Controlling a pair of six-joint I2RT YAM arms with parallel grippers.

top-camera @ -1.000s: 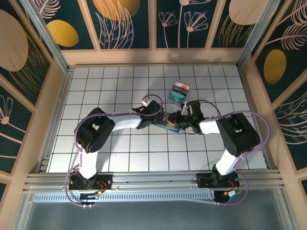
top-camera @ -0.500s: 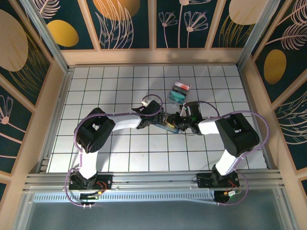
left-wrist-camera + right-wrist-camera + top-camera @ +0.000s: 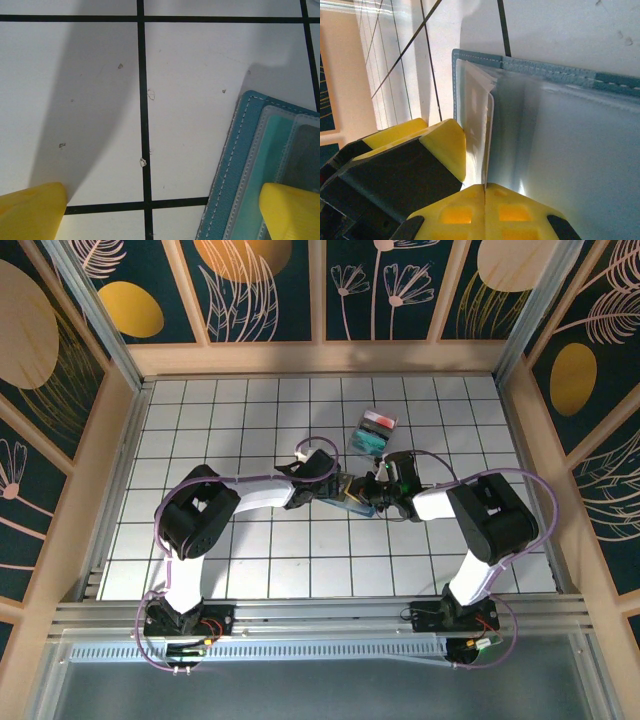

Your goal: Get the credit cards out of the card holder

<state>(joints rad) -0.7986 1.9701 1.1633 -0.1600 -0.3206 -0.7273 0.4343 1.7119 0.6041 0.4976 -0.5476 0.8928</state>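
Note:
The slate-blue card holder (image 3: 357, 505) lies open on the gridded table between both grippers. In the left wrist view its stitched edge and clear pockets (image 3: 252, 165) sit at the right. My left gripper (image 3: 160, 215) is open, with its right fingertip (image 3: 290, 210) on the holder and the other on bare table. In the right wrist view a pale credit card (image 3: 476, 117) with a rounded corner stands up out of the card holder (image 3: 555, 75). Its thin edge runs into the seam of my right gripper (image 3: 485, 186), whose jaws are shut on it. The left gripper's finger (image 3: 445, 145) rests beside the card.
A clear tray (image 3: 373, 432) with red and teal contents sits just behind the grippers. Wooden walls (image 3: 520, 440) fence the table on three sides. Open gridded table (image 3: 230, 410) spreads to the left and toward the front.
My right gripper's jaws have closed from slightly apart to shut, and it has edged a little left toward the card holder. The left arm has stayed put.

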